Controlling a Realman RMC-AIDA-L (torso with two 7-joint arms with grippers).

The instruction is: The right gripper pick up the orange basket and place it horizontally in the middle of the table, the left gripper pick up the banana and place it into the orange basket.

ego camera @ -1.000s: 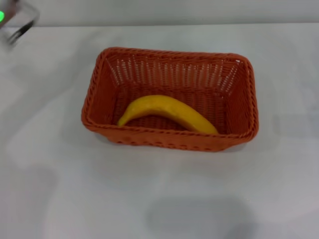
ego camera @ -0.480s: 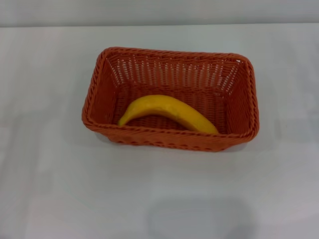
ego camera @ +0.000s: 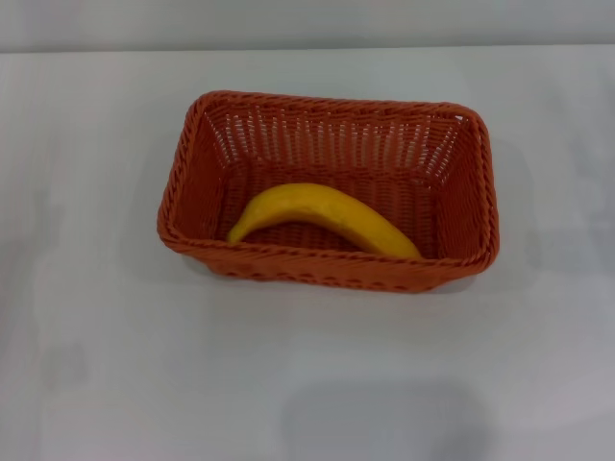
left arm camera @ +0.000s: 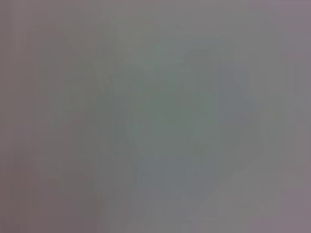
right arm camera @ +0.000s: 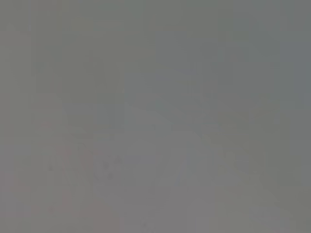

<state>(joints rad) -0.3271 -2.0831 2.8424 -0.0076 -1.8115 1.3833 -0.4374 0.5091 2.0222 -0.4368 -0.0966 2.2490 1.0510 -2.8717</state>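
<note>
The orange basket [ego camera: 461,182] stands on the white table [ego camera: 115,365], its long side running left to right, near the middle of the head view. Inside it the yellow banana [ego camera: 322,216] lies curved along the near wall, its thin tip pointing left. Neither gripper shows in the head view. Both wrist views hold only a plain grey surface, with no fingers and no object in them.
The far edge of the table [ego camera: 307,48] runs across the top of the head view, with a pale wall behind it. A faint shadow lies on the tabletop in front of the basket.
One second ago a grey arm part with a green light showed at the top left corner of the head view; it has withdrawn out of view. Basket and banana have not moved.
</note>
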